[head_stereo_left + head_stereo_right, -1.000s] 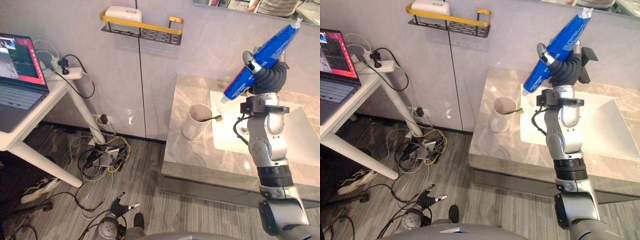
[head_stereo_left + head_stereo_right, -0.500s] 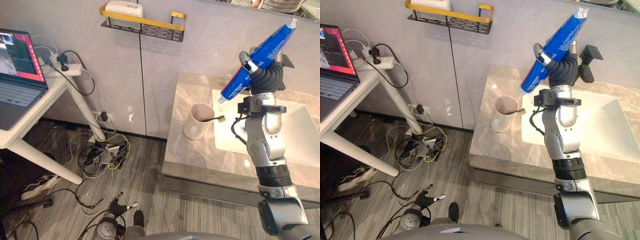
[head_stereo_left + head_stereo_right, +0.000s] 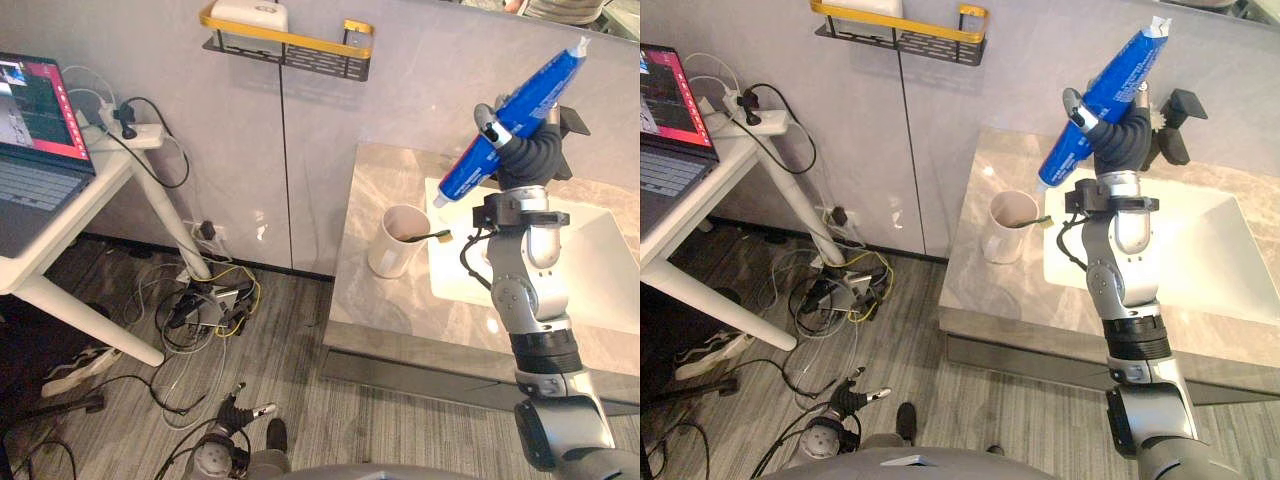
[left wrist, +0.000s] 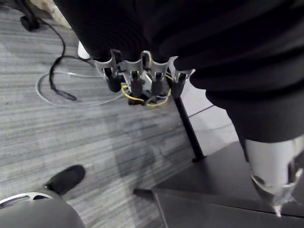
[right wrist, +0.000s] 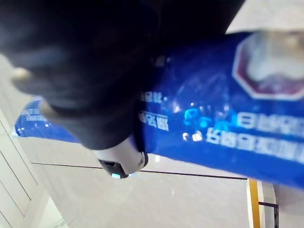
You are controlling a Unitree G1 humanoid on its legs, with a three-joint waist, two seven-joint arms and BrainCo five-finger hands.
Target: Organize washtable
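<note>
My right hand (image 3: 528,157) is raised above the washtable and shut on a blue toothpaste tube (image 3: 512,122). The tube slants, with its white cap end low and toward the cup and its crimped tail high by the wall. Up close, my thumb wraps the tube (image 5: 228,128). Below the cap end a white cup (image 3: 398,242) stands on the marble counter (image 3: 400,310), holding a toothbrush (image 3: 430,236) that leans toward the sink. My left hand (image 3: 228,430) hangs low over the floor, its fingers (image 4: 142,80) relaxed and holding nothing.
A white sink (image 3: 600,270) sits to the right of the cup. A black and yellow wall shelf (image 3: 290,45) carries a white box (image 3: 250,15). At the left, a white table holds a laptop (image 3: 30,140) and a power strip (image 3: 130,135). Cables (image 3: 210,305) lie on the floor.
The right hand has tipped the tube slightly more upright, its tail moving left. The view has shifted a little. The cup and the left hand stay put.
</note>
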